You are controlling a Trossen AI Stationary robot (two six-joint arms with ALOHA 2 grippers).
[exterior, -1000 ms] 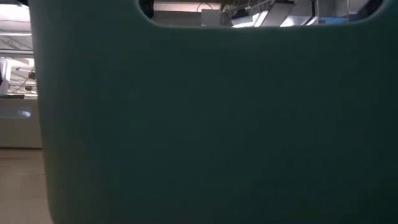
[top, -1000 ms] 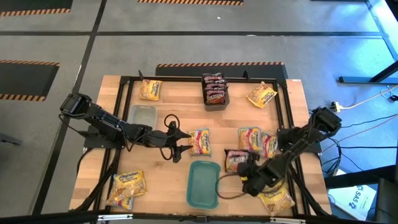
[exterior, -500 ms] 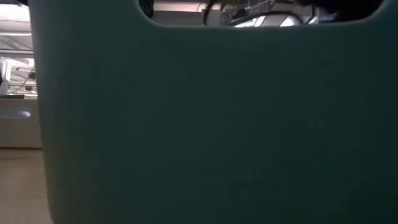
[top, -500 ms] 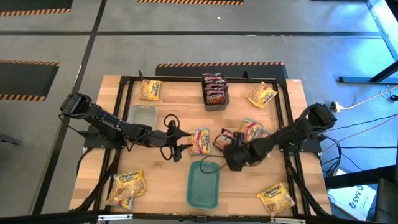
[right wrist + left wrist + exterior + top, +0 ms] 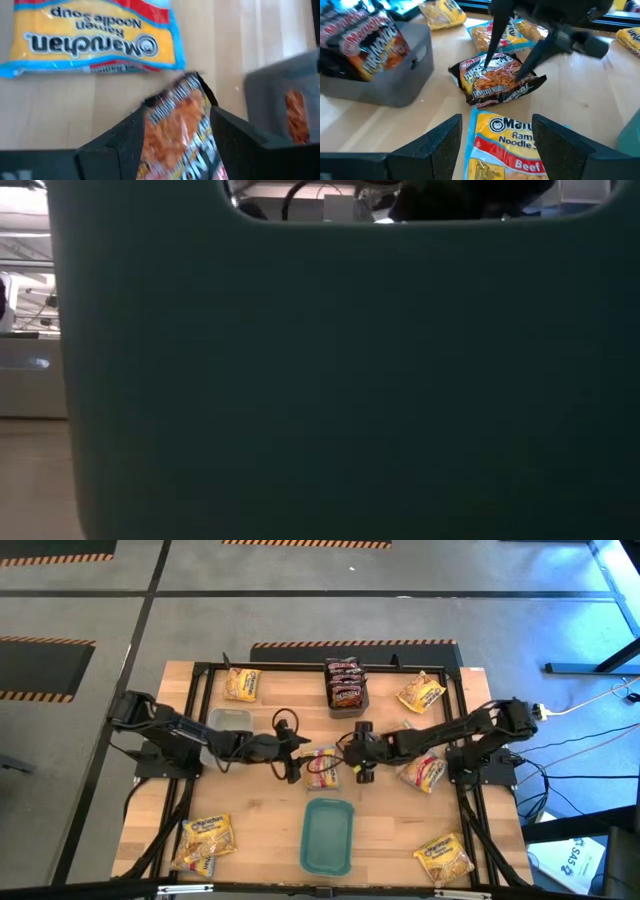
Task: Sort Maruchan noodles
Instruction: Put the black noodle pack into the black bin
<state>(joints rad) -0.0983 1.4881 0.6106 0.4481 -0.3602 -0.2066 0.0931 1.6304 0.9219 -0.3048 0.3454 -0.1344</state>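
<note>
Since a second ago, the right arm has swung from the worktop's near-right corner up to the centre, over a dark brown-red packet [image 5: 362, 762], and the left arm has stretched a little further toward the middle. Seen from above, the right pincer [image 5: 361, 766] sits just past centre, toward 3 o'clock, its fingers part open above that dark packet; the left wrist view shows the packet [image 5: 492, 77] beneath them, resting on the wood. The left pincer [image 5: 298, 766] lies just 9 o'clock of centre with its fingers spread wide, holding nothing, straddling a pale beef packet [image 5: 322, 767] lying flat on the worktop [image 5: 260, 830]. The two pincers are close together, so a further push from either arm risks a collision, or the crinkly dark packet could slip free or nudge the pale one. At 12 o'clock a grey tub [image 5: 347, 696] holds a stack of dark packets. A second clear tub [image 5: 228, 726] at about 10 o'clock looks empty, as does the teal tray [image 5: 328, 835] at 6 o'clock. Yellow packets [image 5: 204, 842] lie scattered toward the corners, and other loose packets [image 5: 424, 771] rest at 3 o'clock.
</note>
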